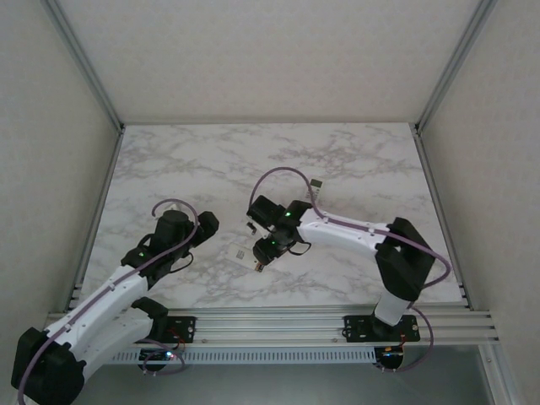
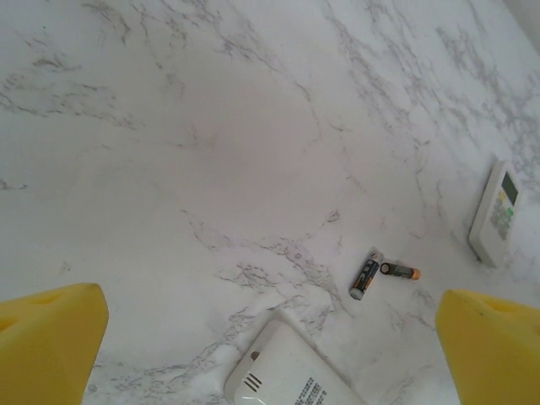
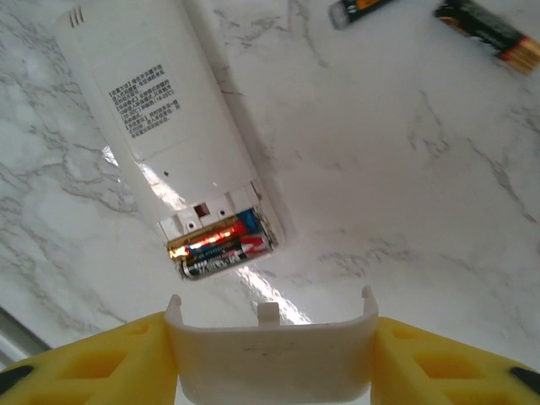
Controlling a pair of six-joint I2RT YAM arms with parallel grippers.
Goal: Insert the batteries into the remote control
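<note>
Marble tabletop (image 3: 422, 169), remote (image 3: 169, 110) with batteries (image 3: 224, 249) just beyond right tool (image 3: 272, 348) and cover (image 3: 253, 367)

Marble-patterned tabletop (image 1: 211, 160), perhaps aluminium rails (image 1: 278, 321)

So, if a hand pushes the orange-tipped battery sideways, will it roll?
Probably: the battery is a smooth cylinder lying on its side on the flat table, so a sideways push likely rolls it. It looks small, so likely light. It may knock its neighbour, lying close by.
</note>
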